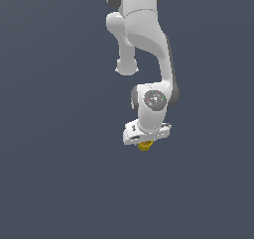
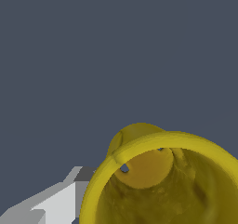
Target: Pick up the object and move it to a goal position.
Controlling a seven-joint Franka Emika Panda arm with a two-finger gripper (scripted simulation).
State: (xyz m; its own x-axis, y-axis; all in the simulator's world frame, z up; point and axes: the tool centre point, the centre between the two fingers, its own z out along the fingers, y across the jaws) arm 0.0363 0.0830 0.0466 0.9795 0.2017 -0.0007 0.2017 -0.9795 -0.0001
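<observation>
— Cup (image 1: 145, 145) position relative to the gripper (image 1: 146, 140)?
— It is seen directly beneath the gripper, touching it, hollow top (image 2: 172, 186) turned toward the wrist camera.
— Is it gripped?
— Jaw width cannot be told; only one white finger (image 2: 56, 204) is shown beside the rim. No goal is marked.

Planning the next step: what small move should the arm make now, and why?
Probably a slow carry toward the goal, grip unchanged. The yellow cup sits tucked right under the hand, and in the wrist view its hollow rim fills the lower right of the frame beside a finger. Whether the grip is firm cannot be seen.
</observation>
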